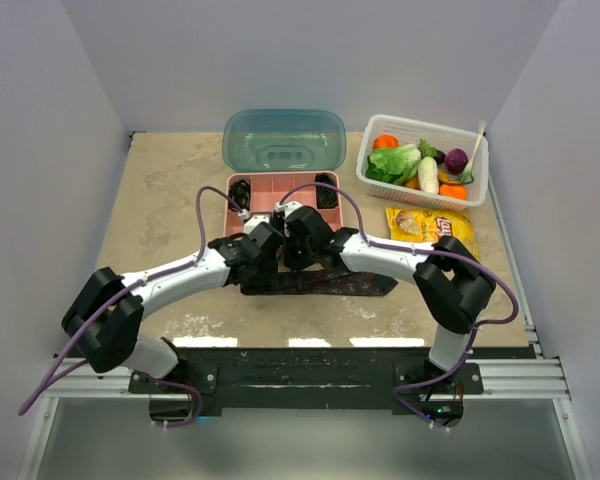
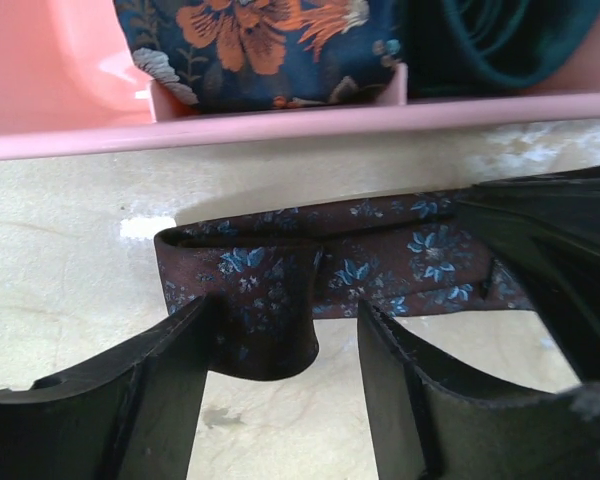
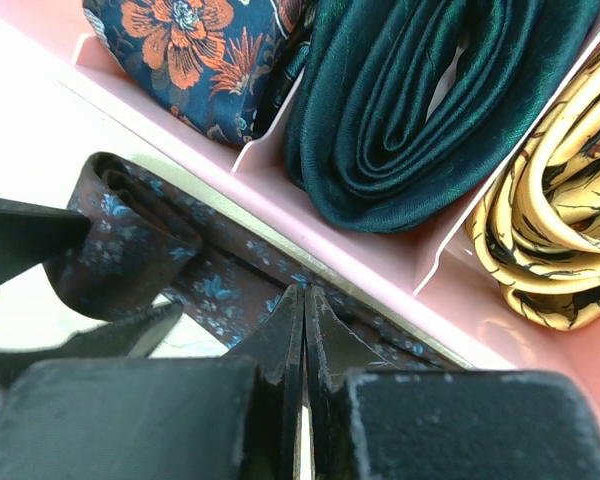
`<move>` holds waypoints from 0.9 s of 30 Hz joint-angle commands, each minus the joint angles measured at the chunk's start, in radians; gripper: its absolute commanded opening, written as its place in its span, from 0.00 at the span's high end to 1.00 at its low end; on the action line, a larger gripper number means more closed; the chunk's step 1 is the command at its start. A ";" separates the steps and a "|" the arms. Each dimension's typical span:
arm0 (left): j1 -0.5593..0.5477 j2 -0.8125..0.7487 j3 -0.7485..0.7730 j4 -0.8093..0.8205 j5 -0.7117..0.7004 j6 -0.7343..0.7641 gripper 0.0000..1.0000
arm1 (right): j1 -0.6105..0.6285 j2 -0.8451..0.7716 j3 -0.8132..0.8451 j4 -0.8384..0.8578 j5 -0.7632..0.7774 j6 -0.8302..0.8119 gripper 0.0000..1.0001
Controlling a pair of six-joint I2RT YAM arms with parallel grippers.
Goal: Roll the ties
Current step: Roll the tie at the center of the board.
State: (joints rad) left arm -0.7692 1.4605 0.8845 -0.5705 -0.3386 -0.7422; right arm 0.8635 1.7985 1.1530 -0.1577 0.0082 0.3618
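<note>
— What have your fingers got hold of?

— My left gripper stands wide open, one finger on each side of the folded end of the brown tie, and it grips nothing. My right gripper has its fingers pressed together, tips down on the band of the same tie. I cannot tell whether any cloth is nipped between them.

— How does the tie look?

— It is dark brown-maroon, sprinkled with small blue flowers. It lies flat on the table, running left to right just in front of the pink tray. Its left end is turned over on itself into a loose loop, and the rest stretches away to the right.

— What do your wrist cameras show that the overhead one doesn't?

— From above, my two grippers meet over the tie and hide the fold, so the tie is only a dark strip. The left wrist shows the fold sitting in my open gap, and the flower print. The right wrist shows my closed tips. It also shows three coils side by side in the tray's compartments: a navy tie with orange blossoms, a green tie and a gold tie.

— And the overhead alone?

— It shows the things farther off. A yellow bag lies to the right of the tray, a teal lid sits just beyond the tray, and a white basket of vegetables stands at the far right.
</note>
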 commanded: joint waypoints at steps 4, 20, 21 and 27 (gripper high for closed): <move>-0.005 -0.110 -0.015 0.050 0.036 -0.029 0.33 | -0.003 -0.071 0.001 0.017 -0.005 -0.011 1.00; 0.232 -0.360 -0.126 0.090 0.176 0.009 0.20 | 0.006 -0.087 0.031 0.092 -0.140 -0.014 1.00; 0.252 -0.377 -0.134 0.092 0.188 0.012 0.20 | 0.011 -0.082 0.043 0.093 -0.146 -0.017 1.00; 0.399 -0.480 -0.182 0.112 0.301 0.030 0.14 | 0.058 -0.036 0.099 0.104 -0.178 -0.023 1.00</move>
State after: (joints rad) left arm -0.4500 1.0382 0.7315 -0.5243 -0.1566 -0.7391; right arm 0.8837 1.7351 1.1793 -0.1028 -0.1200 0.3573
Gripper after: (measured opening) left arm 0.854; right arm 0.006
